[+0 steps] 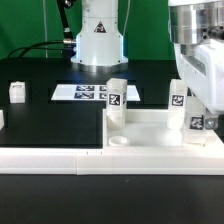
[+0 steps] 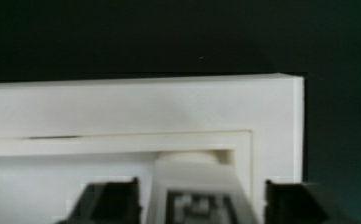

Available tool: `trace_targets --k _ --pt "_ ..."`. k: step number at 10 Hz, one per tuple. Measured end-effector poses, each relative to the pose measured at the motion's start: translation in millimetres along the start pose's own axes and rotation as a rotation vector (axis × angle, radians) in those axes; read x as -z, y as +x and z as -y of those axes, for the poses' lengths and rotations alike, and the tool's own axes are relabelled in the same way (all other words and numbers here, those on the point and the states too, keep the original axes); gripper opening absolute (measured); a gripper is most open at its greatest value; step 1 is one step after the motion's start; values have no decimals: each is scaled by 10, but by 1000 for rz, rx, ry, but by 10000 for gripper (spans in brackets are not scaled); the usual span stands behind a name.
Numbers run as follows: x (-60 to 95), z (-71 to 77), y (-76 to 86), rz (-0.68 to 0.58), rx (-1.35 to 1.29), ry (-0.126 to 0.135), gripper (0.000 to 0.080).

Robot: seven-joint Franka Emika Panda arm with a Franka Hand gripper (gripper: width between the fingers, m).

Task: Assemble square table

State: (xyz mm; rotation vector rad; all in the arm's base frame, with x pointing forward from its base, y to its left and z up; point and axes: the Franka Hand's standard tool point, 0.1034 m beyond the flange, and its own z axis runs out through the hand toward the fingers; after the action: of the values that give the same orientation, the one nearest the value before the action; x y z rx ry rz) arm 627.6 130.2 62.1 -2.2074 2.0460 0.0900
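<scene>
Surrounding the table top (image 1: 150,126): rail (image 1: 40,158), marker board (image 1: 90,92), one loose leg (image 1: 16,92).

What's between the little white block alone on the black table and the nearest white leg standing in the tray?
The flat white marker board with black tags lies there, seen in the exterior view.
</scene>
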Motion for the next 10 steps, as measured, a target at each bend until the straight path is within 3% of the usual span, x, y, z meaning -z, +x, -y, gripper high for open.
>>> trace_targets --k 1,2,3,4,7,8,10 --pt "-1 -43 0 8 150 -34 512" --pt "14 -57 11 15 313 -54 620" --pt "-14 -98 32 18 568 -83 640" --pt "-34 -99 49 8 631 -62 640" --pt "-37 -101 76 4 876 -69 649" --pt "0 -56 106 -33 1105 -90 649" --pt "54 18 75 -50 1248 -90 649"
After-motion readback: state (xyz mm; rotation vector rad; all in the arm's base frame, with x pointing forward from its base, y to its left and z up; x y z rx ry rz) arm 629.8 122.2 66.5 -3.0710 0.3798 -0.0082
